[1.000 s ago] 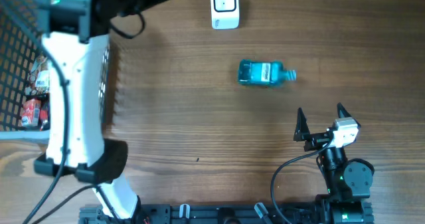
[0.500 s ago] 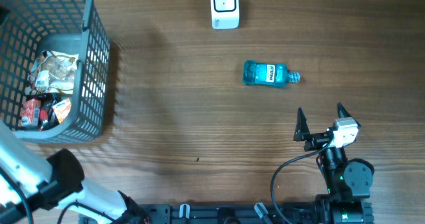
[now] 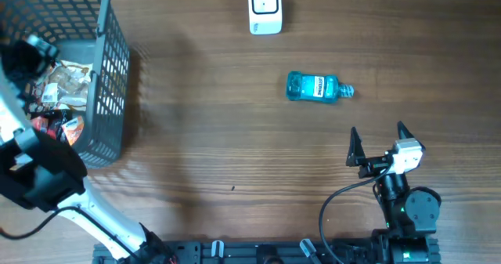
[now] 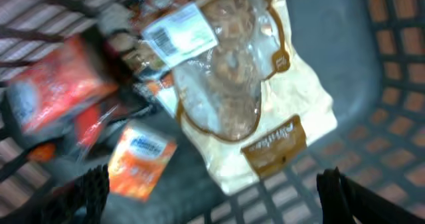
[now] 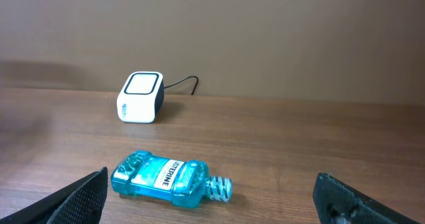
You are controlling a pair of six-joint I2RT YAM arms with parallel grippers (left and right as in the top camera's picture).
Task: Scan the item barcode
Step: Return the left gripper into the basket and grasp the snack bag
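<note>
The mouthwash bottle [image 3: 319, 86] lies on its side on the wooden surface [image 3: 235, 146]. Its long axis runs left to right, with the cap toward the robot's right and the label facing up. The right pincer [image 3: 379, 144] is released and empty. The bottle is ahead of it and a little to its left, so the bottle's length sits crosswise to a straight reach. The right arm is clearly the nearer one.

The barcode scanner [image 3: 264, 8] stands beyond the bottle and further left, near the far edge and apart from the bottle. Nothing lies between the pincer, the bottle and the scanner.

The left pincer [image 4: 216, 191] is spread wide and grips nothing. It hangs inside the grey basket [image 3: 112, 76] at the far left, over a pale snack bag [image 4: 232, 98] and orange packets [image 4: 139, 159], well apart from the bottle. The wrist view there is blurred, and I cannot make out a barcode on the bottle, so it probably sits on a hidden side.
</note>
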